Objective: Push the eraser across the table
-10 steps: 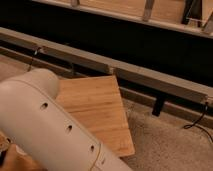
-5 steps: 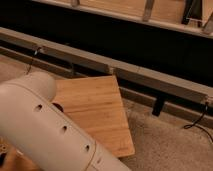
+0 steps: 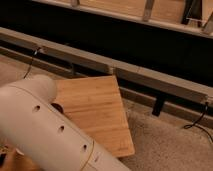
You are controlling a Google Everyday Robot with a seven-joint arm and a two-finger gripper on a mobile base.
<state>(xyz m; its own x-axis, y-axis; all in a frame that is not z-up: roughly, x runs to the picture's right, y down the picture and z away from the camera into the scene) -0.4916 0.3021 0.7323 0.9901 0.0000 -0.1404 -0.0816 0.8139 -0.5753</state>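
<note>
one view only, and much of its lower left is filled by the robot's fat cream-coloured plastic arm link with round holes (image 3: 47,132), which sits between the camera and the work. behind it lies the small low rectangular table with a light honey-coloured wooden plank top (image 3: 97,105). it is set at a slant on the speckled grey floor (image 3: 170,145), its far corner close under the long grey metal rail (image 3: 130,70). the gripper is out of sight, somewhere beyond the arm link near the table's left part. it is closed right down, fingers together. i judge that deliberate, since a push wants a blunt closed tip and no grasp. whether it touches anything i cannot tell. the eraser i cannot pick out with certainty. a small dark shape (image 3: 56,107) shows on the table top right at the edge of the arm link, and it may be the eraser or part of the wrist. the rest of the visible top is plain wood, so i judge the eraser is at that left side, by or under the arm, with the free run of planks to its right. a thin black cable (image 3: 196,122) loops on the floor at right, well apart from the table and no hazard to the push.
</note>
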